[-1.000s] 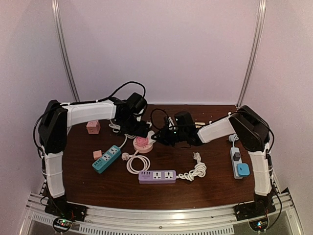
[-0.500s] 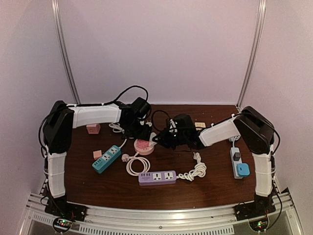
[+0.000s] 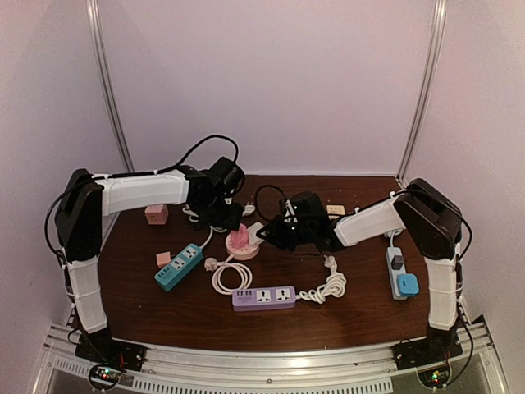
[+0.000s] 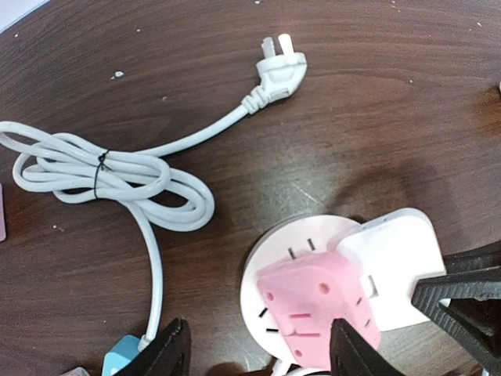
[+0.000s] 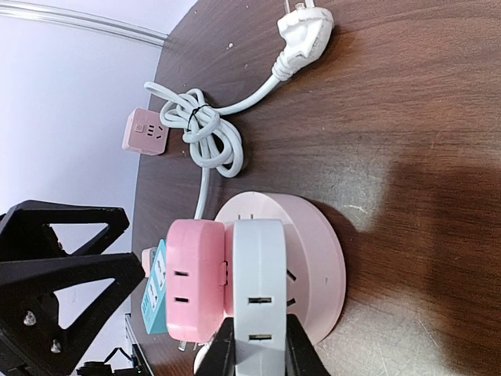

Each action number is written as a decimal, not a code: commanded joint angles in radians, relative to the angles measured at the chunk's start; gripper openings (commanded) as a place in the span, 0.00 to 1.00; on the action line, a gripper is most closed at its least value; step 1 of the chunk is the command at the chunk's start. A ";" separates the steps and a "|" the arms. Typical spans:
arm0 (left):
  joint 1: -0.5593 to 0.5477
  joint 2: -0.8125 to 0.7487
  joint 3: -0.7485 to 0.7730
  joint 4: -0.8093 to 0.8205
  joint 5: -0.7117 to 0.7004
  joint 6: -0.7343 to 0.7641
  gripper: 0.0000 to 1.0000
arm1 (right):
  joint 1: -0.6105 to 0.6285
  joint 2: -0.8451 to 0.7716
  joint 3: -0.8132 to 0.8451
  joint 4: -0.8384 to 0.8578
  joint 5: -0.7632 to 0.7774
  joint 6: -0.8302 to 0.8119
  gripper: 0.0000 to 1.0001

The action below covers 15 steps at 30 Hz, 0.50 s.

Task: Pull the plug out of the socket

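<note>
Left pincer (image 4: 258,338) has shifted, wide over pink plug (image 4: 313,301); right pincer (image 5: 258,348) clamps white plug (image 5: 258,282).

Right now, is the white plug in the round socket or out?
In: white plug sits against the round socket, no prongs showing.

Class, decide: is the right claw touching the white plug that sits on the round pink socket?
Touching. The right wrist view shows the right claw with both fingers pressed against opposite sides of the white plug, with no gap visible.
</note>
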 commanded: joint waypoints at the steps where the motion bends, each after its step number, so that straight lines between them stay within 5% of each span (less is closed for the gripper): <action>1: 0.016 -0.038 -0.047 -0.019 -0.028 -0.007 0.59 | -0.005 -0.044 -0.012 0.007 0.046 -0.013 0.00; 10: 0.022 -0.086 -0.103 0.022 0.027 -0.025 0.53 | -0.003 -0.043 -0.008 0.004 0.037 -0.025 0.00; 15: 0.018 -0.080 -0.092 0.054 0.073 -0.040 0.60 | -0.003 -0.046 -0.006 0.016 0.010 -0.023 0.00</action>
